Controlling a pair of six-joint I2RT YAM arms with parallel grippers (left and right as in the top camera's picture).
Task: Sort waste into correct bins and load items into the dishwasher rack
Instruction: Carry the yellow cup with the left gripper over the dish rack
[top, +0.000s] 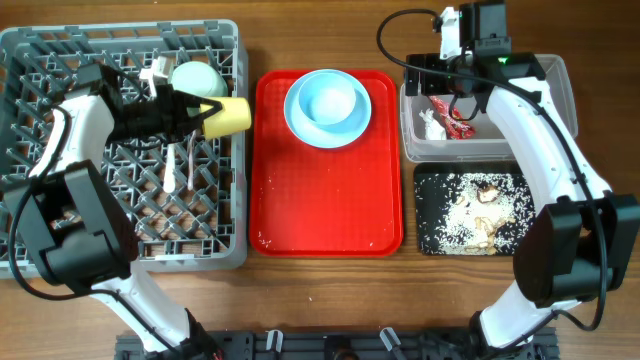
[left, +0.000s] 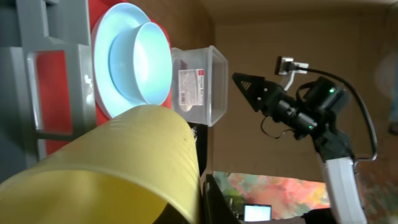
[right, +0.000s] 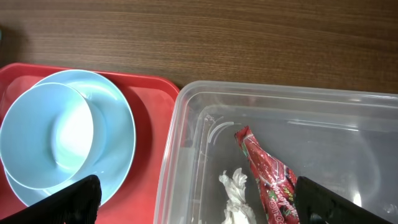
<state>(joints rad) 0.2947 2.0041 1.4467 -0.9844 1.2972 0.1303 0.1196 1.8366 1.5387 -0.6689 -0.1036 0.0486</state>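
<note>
The left claw (top: 192, 113) is clamped on the yellow cup (top: 230, 115), seemingly by its rim, and the cup lies sideways over the right wall of the dishwasher rack (top: 60, 45). Let go here, it could tip off that wall onto the red tray (top: 330, 200). The right claw (top: 452, 95) gapes wide and empty above the clear tub (top: 562, 75). Overhead and the left wrist view show the cup against the rack. The right wrist view shows the red wrapper (right: 264, 171) and paper scrap (right: 235, 186) plainly inside the tub.

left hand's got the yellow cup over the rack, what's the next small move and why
Probably lower the yellow cup into the dishwasher rack, then release. The left hand is shut on it over the rack's right edge, beside a bowl already loaded.
</note>
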